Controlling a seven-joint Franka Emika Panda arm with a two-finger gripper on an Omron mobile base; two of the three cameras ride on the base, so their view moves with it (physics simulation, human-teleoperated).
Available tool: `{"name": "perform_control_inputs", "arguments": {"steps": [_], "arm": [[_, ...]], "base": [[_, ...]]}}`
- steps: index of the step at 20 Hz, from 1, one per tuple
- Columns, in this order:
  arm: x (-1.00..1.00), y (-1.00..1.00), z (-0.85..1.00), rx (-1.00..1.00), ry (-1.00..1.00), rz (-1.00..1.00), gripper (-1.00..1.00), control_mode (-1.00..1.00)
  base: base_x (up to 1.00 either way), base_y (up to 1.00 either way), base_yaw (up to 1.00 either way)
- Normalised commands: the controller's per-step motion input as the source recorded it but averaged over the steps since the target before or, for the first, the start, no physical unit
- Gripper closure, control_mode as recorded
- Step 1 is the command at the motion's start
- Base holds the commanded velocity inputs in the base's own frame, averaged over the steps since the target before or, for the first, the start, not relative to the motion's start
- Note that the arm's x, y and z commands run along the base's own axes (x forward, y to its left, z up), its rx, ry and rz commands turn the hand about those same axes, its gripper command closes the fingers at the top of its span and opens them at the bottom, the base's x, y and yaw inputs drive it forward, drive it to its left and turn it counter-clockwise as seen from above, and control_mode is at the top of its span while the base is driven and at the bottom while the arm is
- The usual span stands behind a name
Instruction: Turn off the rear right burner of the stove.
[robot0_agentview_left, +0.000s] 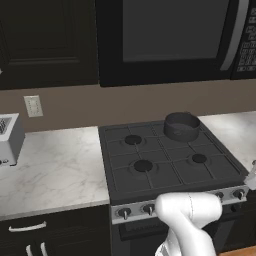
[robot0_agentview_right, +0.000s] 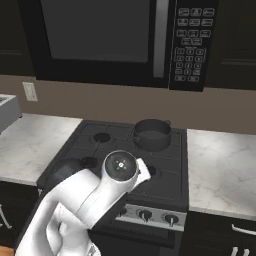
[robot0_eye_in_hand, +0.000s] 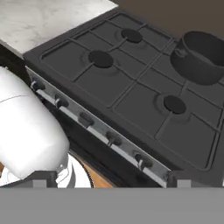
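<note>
Stove (robot0_agentview_left: 150, 165), rear right burner under the grey pot (robot0_agentview_left: 182, 125): the arm is just in front of the silver knob strip (robot0_eye_in_hand: 105, 133), its jaw state cannot be told; it should approach square-on and select the correct knob first.

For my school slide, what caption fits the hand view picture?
Looking down at the stove: a dark pot sits on the rear right burner, knobs line the silver front.

You had the arm (robot0_agentview_left: 187, 220) folded low, in front of the stove's (robot0_agentview_left: 170, 155) knob strip. Its elbow (robot0_agentview_right: 120, 170) rose over the stove's front edge. Finger spacing could not be read.
</note>
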Motion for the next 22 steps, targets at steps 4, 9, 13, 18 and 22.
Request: {"name": "perform_control_inputs", "arguments": {"steps": [4,9,13,18,22], "arm": [[-0.52,-0.23,-0.5,-0.05,-0.31,0.25,-1.0,-1.0],[-0.43,-0.23,-0.21,0.0,-0.31,0.2,-1.0,-1.0],[-0.13,0.02,-0.47,-0.01,-0.22,0.11,-1.0,-1.0],[0.0,0.27,-0.52,0.0,-0.14,0.01,-1.0,-1.0],[0.09,0.28,-0.44,0.03,-0.08,0.0,-1.0,-1.0]], "base": [[0.0,0.0,0.0],[0.0,0.0,0.0],[0.0,0.0,0.0],[0.0,0.0,0.0],[0.0,0.0,0.0]]}}
